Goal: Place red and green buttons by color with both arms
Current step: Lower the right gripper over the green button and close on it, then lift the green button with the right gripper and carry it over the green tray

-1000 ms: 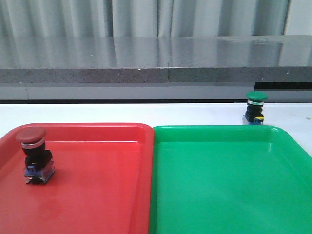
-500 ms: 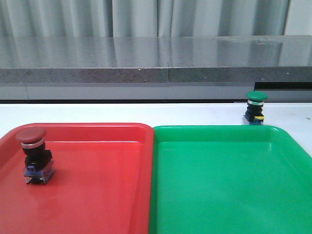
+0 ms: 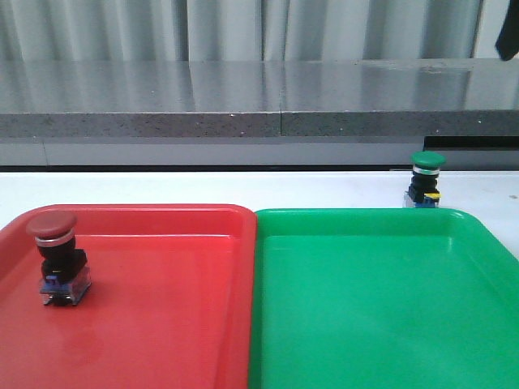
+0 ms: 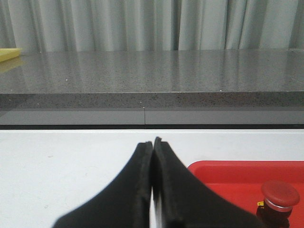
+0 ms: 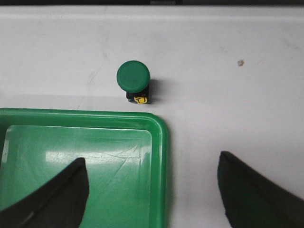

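— What sat closest in the front view?

— Two trays side by side, edges touching: the red tray (image 3: 162, 324) filling the lower left, the green tray (image 3: 381, 308) the lower right. The red button (image 3: 57, 259) stood upright inside the red tray, near its left edge.

— And the green button?

— The green button (image 3: 425, 180) stood on the white table (image 3: 203, 186), at the right of the frame, just behind the green tray's far rim and outside it.

— How were the claws?

— The left gripper (image 4: 153, 185), low in its wrist view, had its fingers pressed together with nothing between them. The right gripper (image 5: 152, 190) had its fingers spread wide apart above the tray's corner, the green button further up the frame.

— Behind all that?

— A grey stone counter (image 3: 259, 97), then pale curtains (image 3: 243, 28).
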